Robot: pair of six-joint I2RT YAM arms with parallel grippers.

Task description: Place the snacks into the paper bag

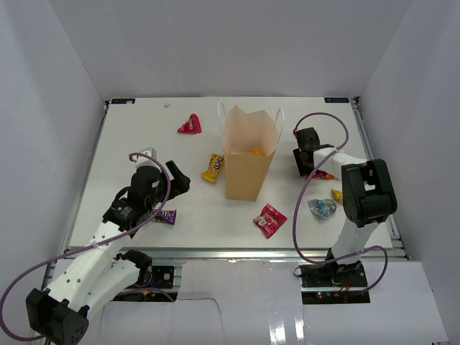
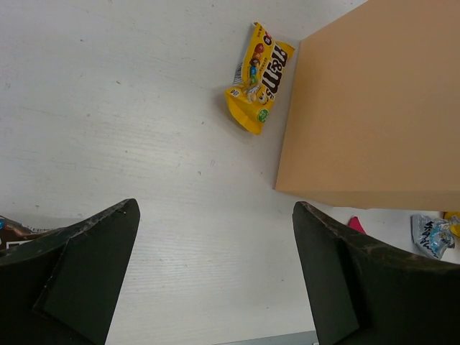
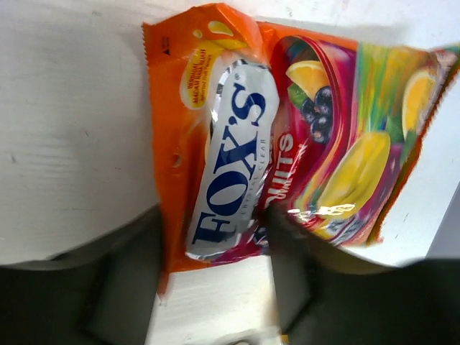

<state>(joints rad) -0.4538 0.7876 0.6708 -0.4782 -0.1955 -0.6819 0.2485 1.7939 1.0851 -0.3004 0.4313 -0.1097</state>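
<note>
The tan paper bag (image 1: 248, 154) stands open mid-table, with something orange inside it (image 1: 253, 152). My left gripper (image 1: 180, 178) is open and empty over bare table (image 2: 215, 215), left of the bag's side (image 2: 366, 108). A yellow M&M's packet (image 1: 213, 167) lies ahead of it by the bag (image 2: 260, 75). A purple-brown packet (image 1: 167, 215) lies beside the left arm. My right gripper (image 1: 310, 162), right of the bag, has its fingers pressed on a crumpled orange Fox's packet (image 3: 230, 165) that rests on the table (image 1: 321, 175).
A red packet (image 1: 190, 126) lies at the back left. A pink packet (image 1: 269, 220) lies in front of the bag. A silvery blue packet (image 1: 322, 208) and a small yellow one (image 1: 337, 195) lie by the right arm. White walls enclose the table.
</note>
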